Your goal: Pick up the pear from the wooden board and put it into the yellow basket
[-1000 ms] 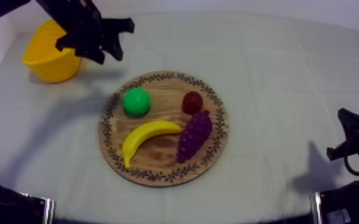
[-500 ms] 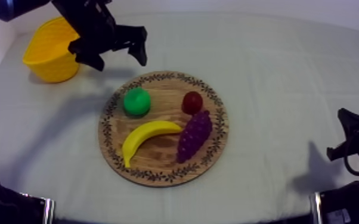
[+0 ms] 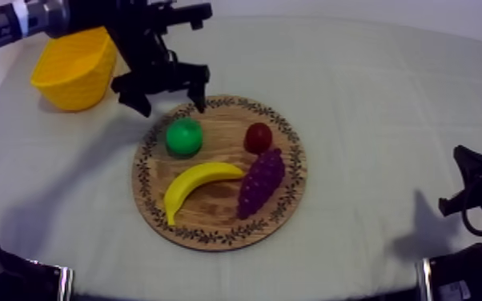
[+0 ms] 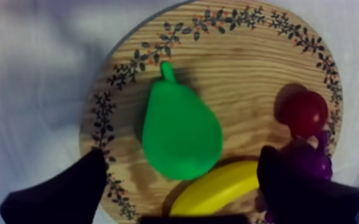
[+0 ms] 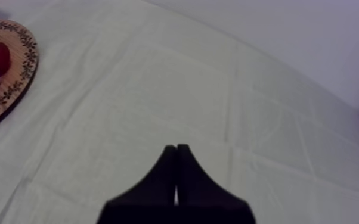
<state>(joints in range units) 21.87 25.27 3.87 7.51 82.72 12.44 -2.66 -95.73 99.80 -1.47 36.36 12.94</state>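
Observation:
A green pear [image 3: 184, 137] [image 4: 180, 137] lies on the left part of the round wooden board [image 3: 220, 104] [image 4: 241, 56], stem pointing to the board's far rim. My left gripper [image 3: 166, 90] [image 4: 182, 179] hovers open above the board's far left rim, just beyond the pear, its two black fingers [image 4: 68, 190] spread wide to either side of the pear with nothing between them. The yellow basket [image 3: 72, 68] stands at the far left of the table. My right gripper [image 3: 462, 188] [image 5: 176, 156] rests low at the right, fingers together in a narrow wedge.
On the board also lie a banana [image 3: 194, 186] [image 4: 214, 190], a bunch of grapes [image 3: 260, 182] [image 4: 313, 164] and a small red fruit [image 3: 258, 138] [image 4: 304, 113]. Grey-white cloth [image 3: 388, 104] spreads bare to the right of the board.
My left gripper has opened wide and come down above the board's far left rim. The right arm stays still.

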